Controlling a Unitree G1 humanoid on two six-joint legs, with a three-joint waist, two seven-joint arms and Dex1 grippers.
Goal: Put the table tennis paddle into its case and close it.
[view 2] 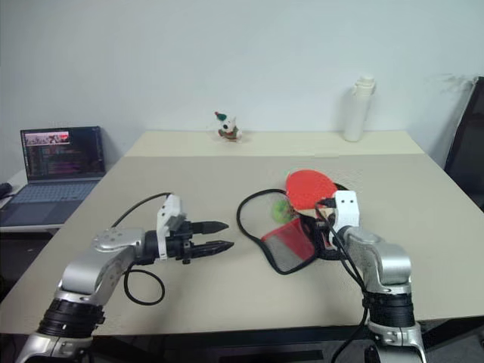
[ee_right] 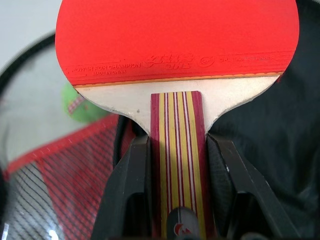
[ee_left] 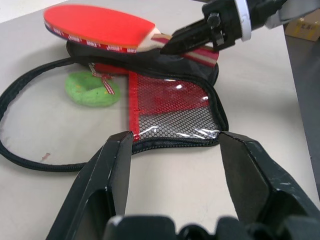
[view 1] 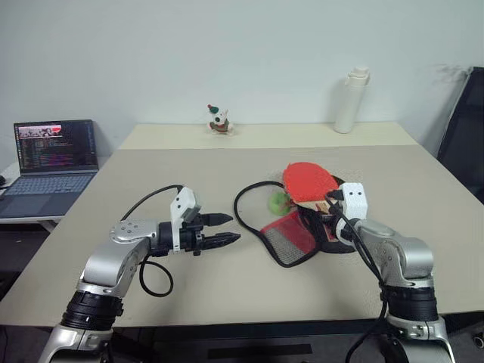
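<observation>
The table tennis paddle (view 1: 308,181), red-faced with a striped wooden handle (ee_right: 177,165), hangs just above the open case. My right gripper (ee_right: 177,142) is shut on the handle. The case (view 1: 290,236) lies unzipped on the table. Its red mesh flap (ee_left: 170,107) is folded toward me and its black half (ee_right: 280,150) is under the paddle. A loose zip edge (view 1: 242,208) loops out to the left. My left gripper (view 1: 233,228) is open and empty, level above the table, a short way left of the case and pointing at it.
A small green object with a ribbon (view 1: 278,202) lies against the case's far left side. A laptop (view 1: 53,159) sits on a side table at the left. A white bottle (view 1: 352,100) and a small figurine (view 1: 219,119) stand at the back. A black chair (view 1: 465,136) is at the right.
</observation>
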